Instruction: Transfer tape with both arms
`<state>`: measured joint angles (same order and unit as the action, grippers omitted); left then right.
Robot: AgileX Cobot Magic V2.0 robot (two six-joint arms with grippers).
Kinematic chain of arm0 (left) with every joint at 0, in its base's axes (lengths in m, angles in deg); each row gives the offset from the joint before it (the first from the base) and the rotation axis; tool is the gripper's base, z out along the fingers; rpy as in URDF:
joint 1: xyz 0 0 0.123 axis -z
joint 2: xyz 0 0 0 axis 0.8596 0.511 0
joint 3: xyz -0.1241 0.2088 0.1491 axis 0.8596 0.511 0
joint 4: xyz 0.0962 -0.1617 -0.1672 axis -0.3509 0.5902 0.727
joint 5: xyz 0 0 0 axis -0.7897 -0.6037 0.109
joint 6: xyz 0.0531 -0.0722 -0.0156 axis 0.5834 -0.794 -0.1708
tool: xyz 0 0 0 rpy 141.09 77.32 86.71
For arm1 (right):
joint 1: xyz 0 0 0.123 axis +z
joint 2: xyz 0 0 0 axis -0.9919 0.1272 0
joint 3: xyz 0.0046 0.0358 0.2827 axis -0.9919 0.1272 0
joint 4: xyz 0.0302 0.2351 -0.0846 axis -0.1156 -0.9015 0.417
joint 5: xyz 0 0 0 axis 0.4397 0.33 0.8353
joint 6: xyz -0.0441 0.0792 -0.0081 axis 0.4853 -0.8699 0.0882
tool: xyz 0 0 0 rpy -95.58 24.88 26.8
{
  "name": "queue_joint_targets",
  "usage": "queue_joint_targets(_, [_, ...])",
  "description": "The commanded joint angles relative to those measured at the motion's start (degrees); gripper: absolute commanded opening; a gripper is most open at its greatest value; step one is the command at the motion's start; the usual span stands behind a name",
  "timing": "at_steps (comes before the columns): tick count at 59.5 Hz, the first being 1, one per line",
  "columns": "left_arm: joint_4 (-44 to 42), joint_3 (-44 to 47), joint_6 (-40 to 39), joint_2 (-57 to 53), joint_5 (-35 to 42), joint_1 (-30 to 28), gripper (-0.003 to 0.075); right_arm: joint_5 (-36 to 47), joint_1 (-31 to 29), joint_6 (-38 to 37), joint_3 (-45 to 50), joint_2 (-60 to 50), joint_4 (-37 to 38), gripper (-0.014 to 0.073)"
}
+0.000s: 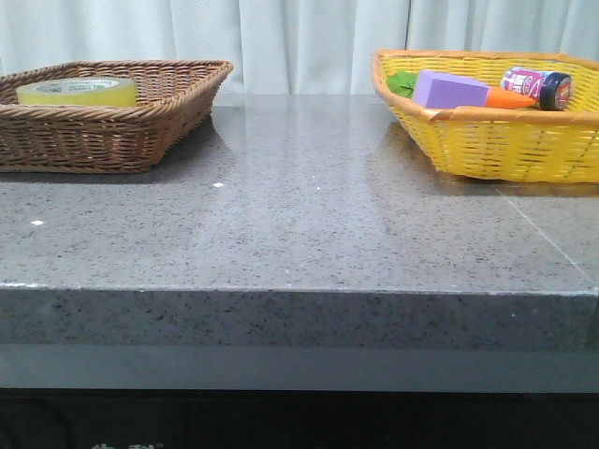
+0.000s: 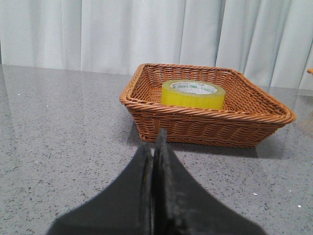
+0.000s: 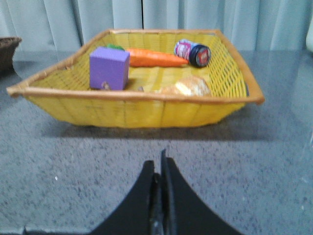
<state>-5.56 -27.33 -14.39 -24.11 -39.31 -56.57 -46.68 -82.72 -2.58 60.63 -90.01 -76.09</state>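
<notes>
Front view places the roll of yellow tape flat inside the brown wicker basket, well apart from the yellow basket. Left gripper and right gripper both show fingers pressed together, empty. This layout fits either a source or a destination for the tape. Yellow basket holds a purple block, carrot, jar and bread roll; basket walls obstruct low approaches.

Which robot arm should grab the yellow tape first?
Probably the left. Its shut end effector faces the brown wicker basket holding the yellow tape roll; the right end effector faces the yellow woven basket.
</notes>
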Motion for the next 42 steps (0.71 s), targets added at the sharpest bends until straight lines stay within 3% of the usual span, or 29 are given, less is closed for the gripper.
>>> queue_joint_targets(1, [0.57,2.22,-0.5,-1.07,5.02,0.05,-0.002,5.18,-0.82,0.62,-0.74,-1.6,-0.28,-0.0068])
queue_joint_targets(42, [0.57,2.22,-0.5,-1.05,5.02,0.05,-0.002,5.2,-1.59,0.62,-0.74,-1.6,-0.28,-0.0068])
